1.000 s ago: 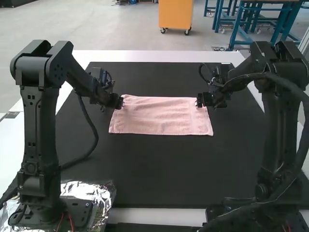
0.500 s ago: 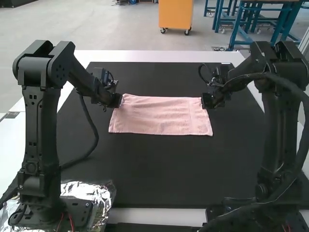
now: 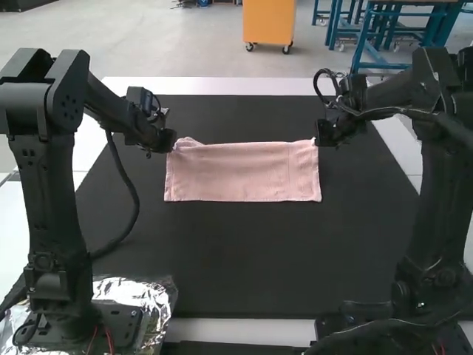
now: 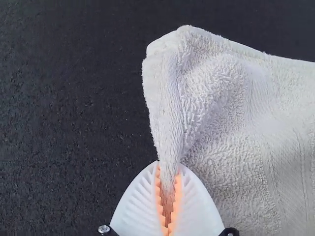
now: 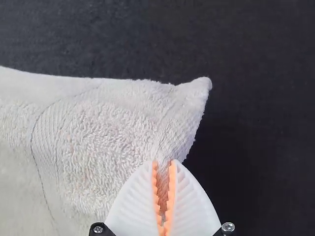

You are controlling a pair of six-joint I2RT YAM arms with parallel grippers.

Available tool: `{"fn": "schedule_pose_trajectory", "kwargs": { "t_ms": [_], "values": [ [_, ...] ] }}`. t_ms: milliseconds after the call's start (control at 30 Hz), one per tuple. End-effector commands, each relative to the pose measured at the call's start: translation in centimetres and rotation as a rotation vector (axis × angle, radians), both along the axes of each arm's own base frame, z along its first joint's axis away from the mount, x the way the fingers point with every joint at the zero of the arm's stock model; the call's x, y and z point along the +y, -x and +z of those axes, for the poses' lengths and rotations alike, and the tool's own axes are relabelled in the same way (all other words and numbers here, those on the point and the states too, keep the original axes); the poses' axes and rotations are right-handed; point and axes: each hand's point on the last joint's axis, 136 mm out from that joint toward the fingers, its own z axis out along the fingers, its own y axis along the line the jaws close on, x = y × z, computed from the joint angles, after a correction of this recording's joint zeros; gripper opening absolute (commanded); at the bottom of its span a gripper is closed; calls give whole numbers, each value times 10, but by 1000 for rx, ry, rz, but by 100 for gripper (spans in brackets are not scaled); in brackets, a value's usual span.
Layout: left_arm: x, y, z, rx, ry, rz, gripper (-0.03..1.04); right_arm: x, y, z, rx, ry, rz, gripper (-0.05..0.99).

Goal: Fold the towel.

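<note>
In high view, got pink towel (image 3: pixel 244 174) laid as a wide strip on black mat (image 3: pixel 251 255), between left and right edges of surface (image 3: pixel 222 86), closer to far edge than near. Held near far-left corner by left claw (image 3: pixel 171 145), near far-right corner by right claw (image 3: pixel 319 139); too dark there to make out fingertips. In left wrist view, can see white ribbed fingers (image 4: pixel 138 206) of left claw (image 4: pixel 169 166), with orange pads (image 4: pixel 159 196), clamped on a pinched ridge of towel, just short of a rumpled corner. In right wrist view, right claw (image 5: pixel 162 162) likewise clamped on towel, beside a pointed corner, near stitched band (image 5: pixel 47 147). Can't tell layer count. Also note crumpled foil (image 3: pixel 155 296) around base of left arm (image 3: pixel 50 200), at near-left corner of surface, plus black cable (image 3: pixel 135 211) looping over mat. Lose near-right corner behind right arm (image 3: pixel 436 200).
</note>
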Motion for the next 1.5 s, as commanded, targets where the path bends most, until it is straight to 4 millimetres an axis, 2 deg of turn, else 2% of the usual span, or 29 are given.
{"fn": "schedule_pose_trajectory", "kwargs": {
  "t_ms": [0,267,500,733,900,1000,1033,1067,1133,1167,1200,1233,1333,1467],
  "values": [
    [7,10,10,-10,-7,11,2,-20,10,5,4,-5,-28,-2],
    [-2,40,30,-20,-3,-8,2,-27,43,6,30,-17,-16,-2],
    [-9,72,35,-16,7,-9,2,-31,73,5,48,-20,-4,-2],
    [-5,104,25,19,13,5,2,-37,101,-4,78,-21,-8,-2],
    [-4,126,10,37,10,5,2,-37,122,-25,131,-12,4,-2],
    [-2,138,-6,49,-5,14,2,-41,126,-41,118,4,-14,-2],
    [0,142,-12,51,-12,22,2,-44,123,-45,102,18,-26,6],
    [1,147,-19,55,-19,20,13,-47,121,-49,96,35,-36,24],
    [1,149,-24,30,-21,19,59,-49,120,-52,102,47,-39,65],
    [1,149,-24,22,-20,17,79,-49,120,-51,102,50,-34,82],
    [1,148,-22,18,-18,19,93,-48,118,-48,99,52,-29,92],
    [2,146,-19,8,-11,21,98,-48,118,-46,101,53,-26,92],
    [2,135,-3,-29,14,26,98,-48,111,-34,91,45,-36,92],
    [13,116,25,-105,28,62,98,-42,107,-27,98,31,-45,92]
  ]
}}
